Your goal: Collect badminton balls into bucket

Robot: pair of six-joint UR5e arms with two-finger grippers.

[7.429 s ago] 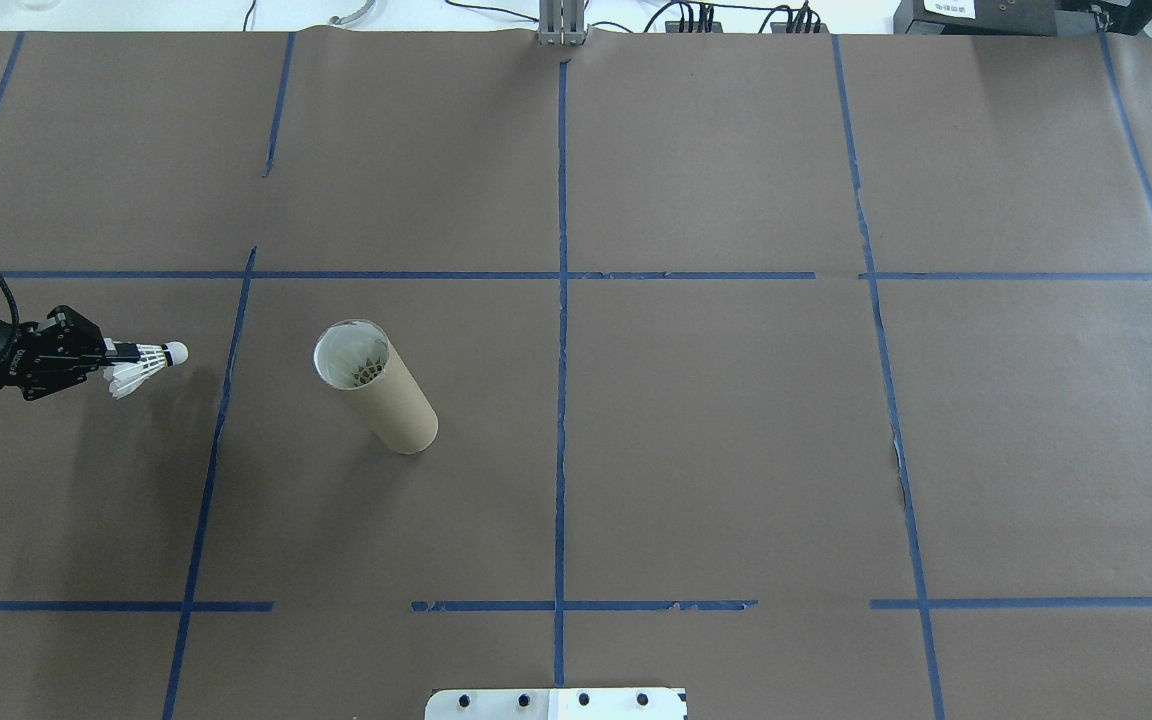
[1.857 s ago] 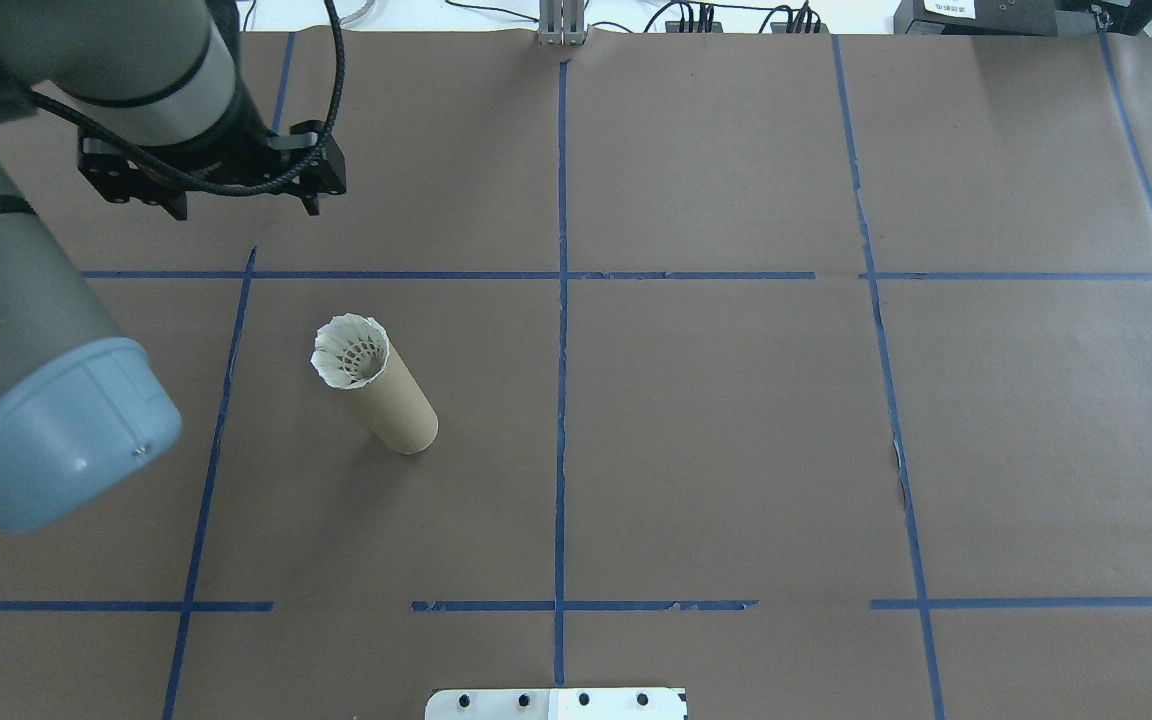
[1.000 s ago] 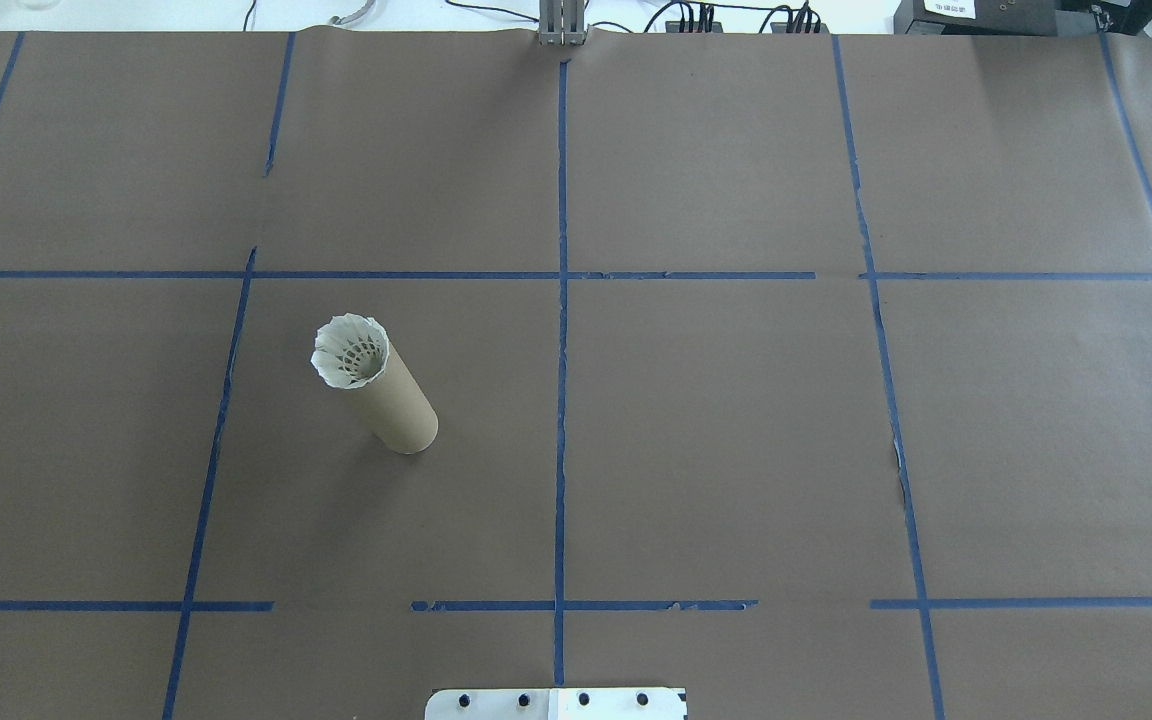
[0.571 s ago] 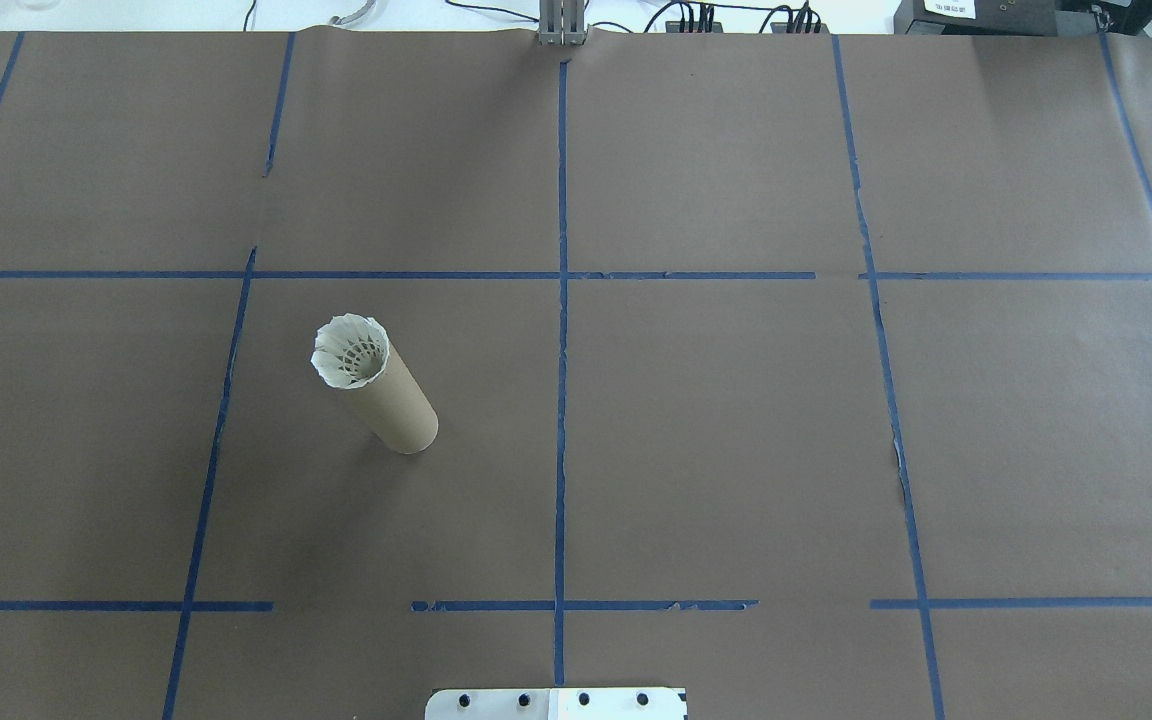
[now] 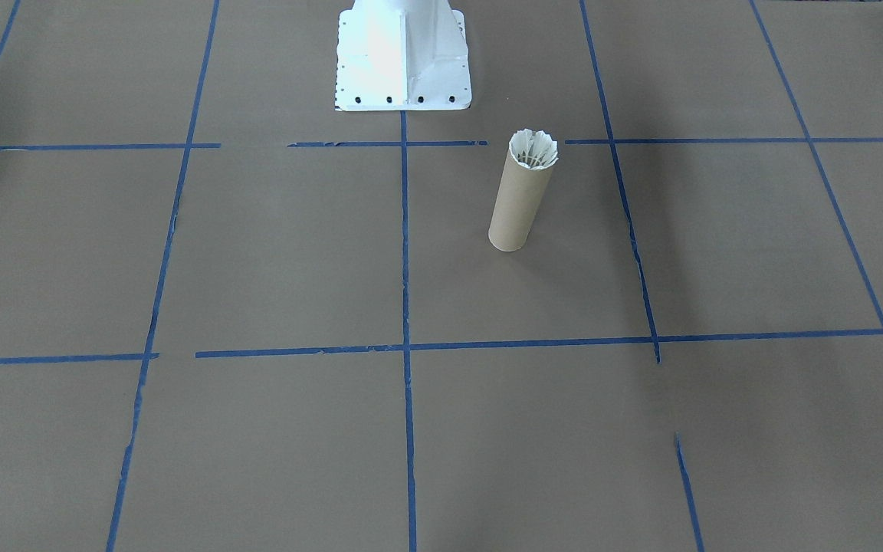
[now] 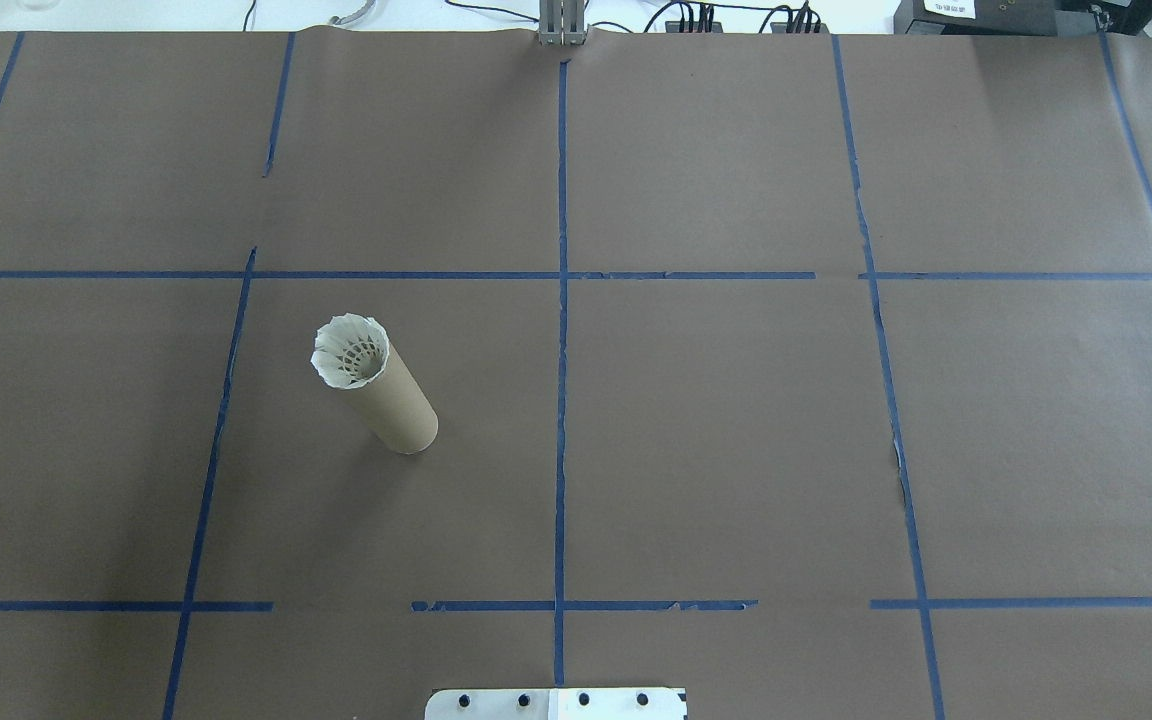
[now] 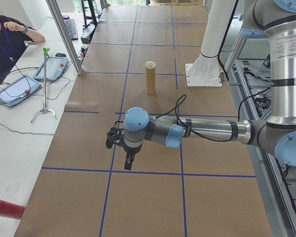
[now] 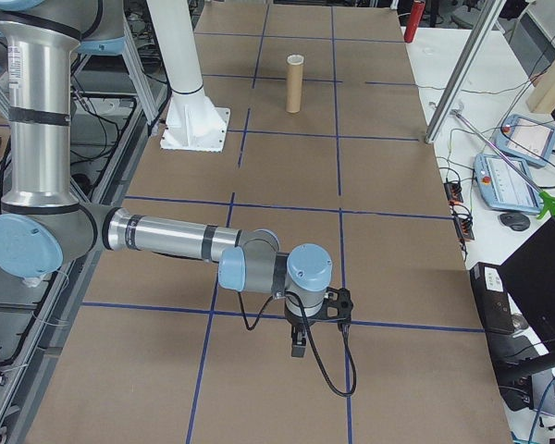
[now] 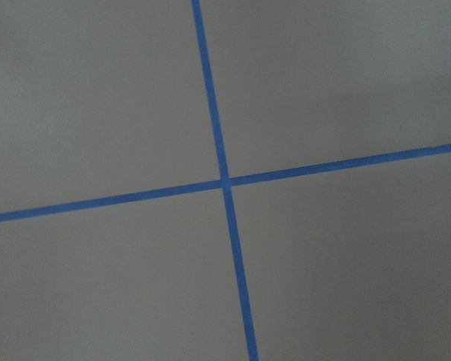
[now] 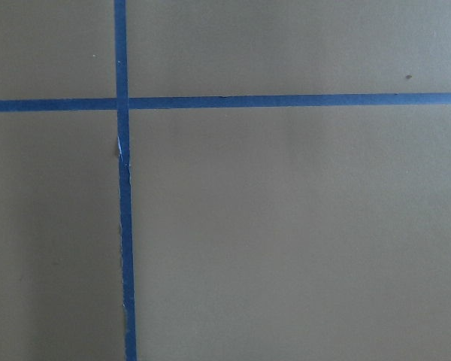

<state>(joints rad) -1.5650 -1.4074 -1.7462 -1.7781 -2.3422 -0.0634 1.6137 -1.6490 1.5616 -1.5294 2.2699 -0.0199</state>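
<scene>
Standing upright left of the desk's (image 6: 736,450) middle, the bucket (image 6: 391,400) holds a ball (image 6: 346,352) at its mouth; my left gripper (image 7: 128,160) is nearer, both grippers' states unclear.

Brown-papered table (image 6: 736,450), blue tape grid (image 6: 561,400), upright bucket (image 6: 391,400), white pedestal base (image 5: 403,57).
</scene>
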